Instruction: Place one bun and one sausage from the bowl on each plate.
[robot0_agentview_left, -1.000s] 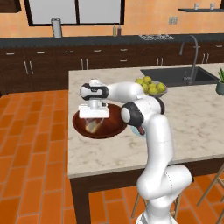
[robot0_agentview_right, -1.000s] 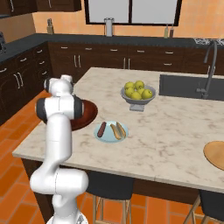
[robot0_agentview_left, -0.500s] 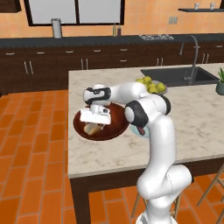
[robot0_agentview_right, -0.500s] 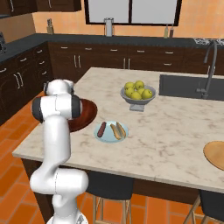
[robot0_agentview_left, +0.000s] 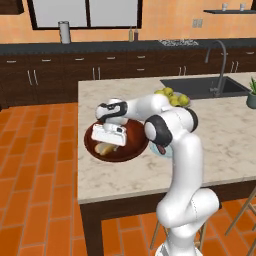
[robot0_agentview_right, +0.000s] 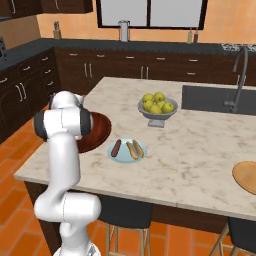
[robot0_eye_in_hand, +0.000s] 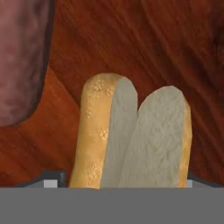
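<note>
The dark reddish-brown bowl sits at the island's left edge, and its wood floor shows close up in the hand view. A split bun lies in it, with a dark sausage beside it at the upper left. My gripper is down in the bowl and open. Its fingertips straddle the bun, with a small gap on the left side. The pale blue plate holds a sausage and a bun. The tan plate lies at the island's far right edge.
A grey footed bowl of yellow-green fruit stands mid-island behind the blue plate. The sink with its tap is at the back right. My arm hides part of the brown bowl in the right base view.
The hand has sunk lower into the bowl, down over the bun. The jaws have come in a little.
</note>
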